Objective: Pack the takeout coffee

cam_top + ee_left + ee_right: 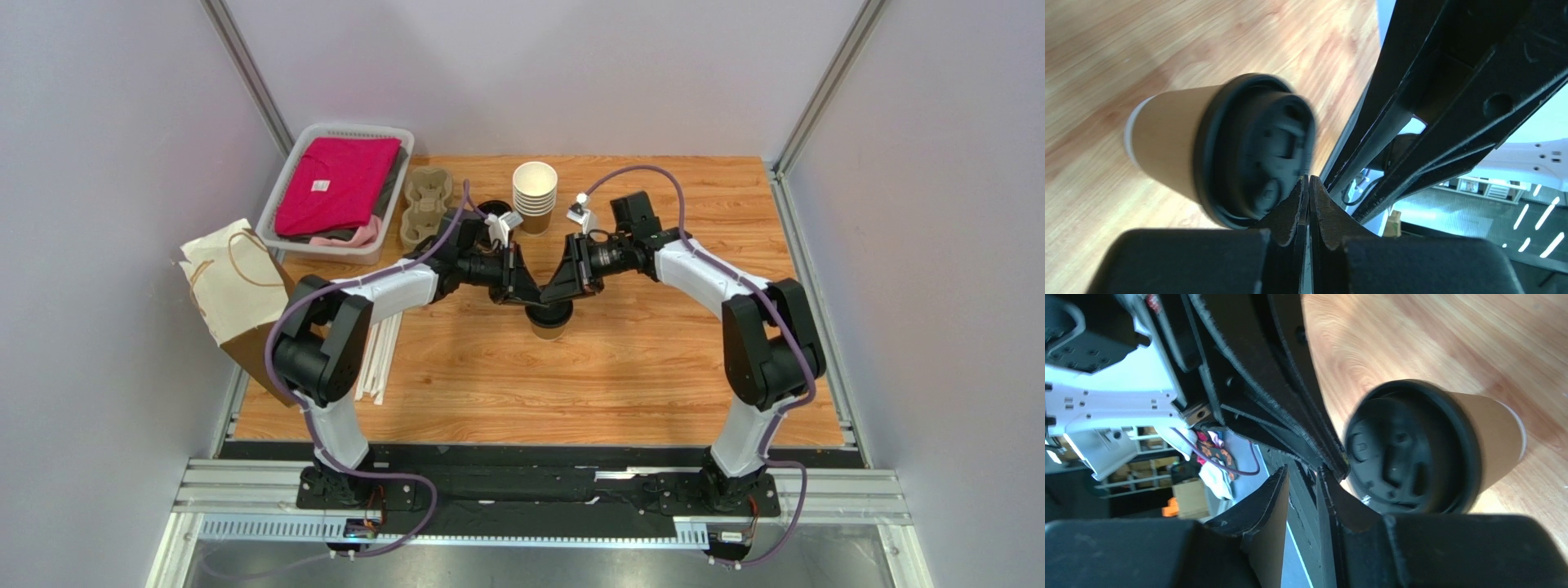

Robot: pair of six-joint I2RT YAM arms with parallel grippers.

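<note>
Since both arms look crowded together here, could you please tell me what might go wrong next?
1. The left gripper and right gripper meet right over the takeout coffee, so they may collide.
2. The left gripper is shut beside the lid, not around it; a nudge could tip the coffee or loosen the lid.

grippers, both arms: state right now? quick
Left gripper: closed, empty; the takeout coffee is beside it, not gripped.
Right gripper: slightly open, holding nothing.
</note>
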